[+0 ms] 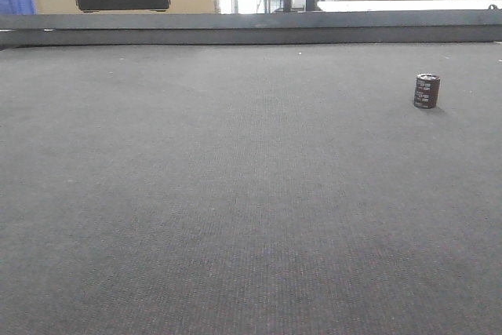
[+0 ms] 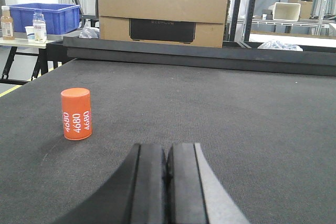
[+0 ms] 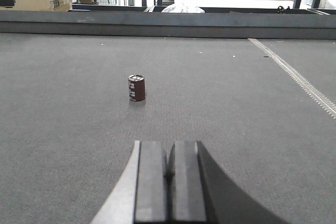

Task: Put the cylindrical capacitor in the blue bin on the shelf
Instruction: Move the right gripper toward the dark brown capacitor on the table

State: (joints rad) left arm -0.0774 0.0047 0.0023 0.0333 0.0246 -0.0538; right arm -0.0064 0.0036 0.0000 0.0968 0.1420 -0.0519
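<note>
While left claw (image 2: 167, 182), right claw (image 3: 169, 182) pinched, cylindrical capacitor (image 3: 136, 87) upright; orange cylinder (image 2: 76, 114), maybe capacitor.

Counts:
- 1 small dark brown cylindrical capacitor (image 1: 427, 91) with a silvery top rim
- 1 orange plastic cylinder (image 2: 76, 114) with "4680" printed in white
- 1 large brown cardboard box (image 2: 163, 11) with a black panel
- 1 blue plastic bin (image 2: 44, 17)
- 2 bottles: amber bottle (image 2: 7, 23) and clear bottle (image 2: 39, 24)
- 1 white cup (image 2: 30, 33)
- 1 beige open tub (image 2: 286, 11)
- 2 black grippers: left gripper (image 2: 167, 182) and right gripper (image 3: 169, 182)
</note>
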